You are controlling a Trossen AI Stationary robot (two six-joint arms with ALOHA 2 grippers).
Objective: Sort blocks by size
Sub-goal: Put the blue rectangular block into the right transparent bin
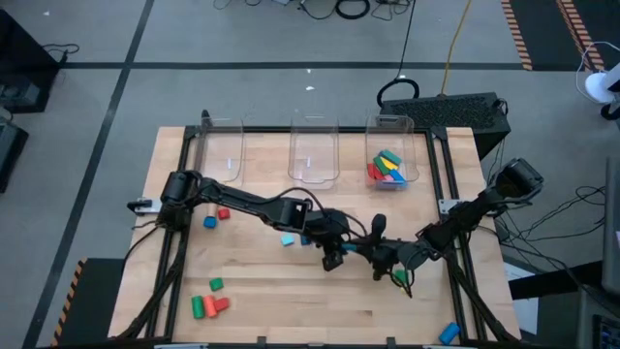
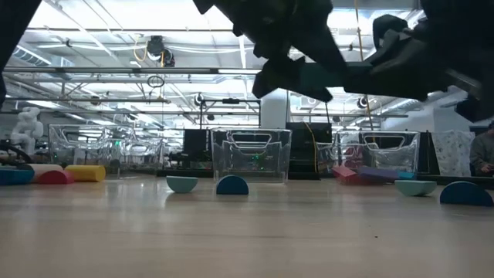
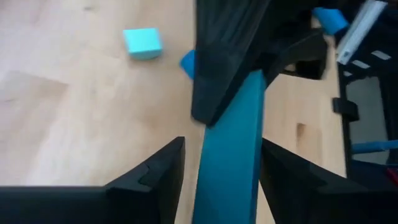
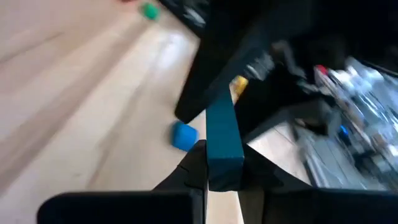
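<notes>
A long teal bar (image 3: 229,155) hangs level above the middle of the table, between my two grippers. My right gripper (image 4: 224,163), reaching in from the table's right (image 1: 385,260), is shut on one end of it. My left gripper (image 3: 222,149), coming from the left (image 1: 334,254), is open, with one finger on each side of the bar's other end. Loose blocks lie on the table: a cyan cube (image 3: 142,43), a blue one (image 4: 184,135), and red and green pieces (image 1: 207,305) near the front left. My right gripper pinches the teal bar's near end (image 4: 224,152) between its two fingers, which lie along the bar and come from the table's right, tipped slightly down. The bar is lifted clear of the table, about level (image 2: 328,77). My left gripper: a gap shows beside one finger (image 3: 171,163); whether the other finger (image 3: 277,165) touches the bar I cannot tell.
Three clear bins stand along the far edge (image 1: 221,155) (image 1: 313,157); the right one (image 1: 415,160) holds several coloured bars. More blocks lie at the left (image 1: 209,222) (image 1: 224,213), and a blue one (image 1: 448,333) at the near right corner.
</notes>
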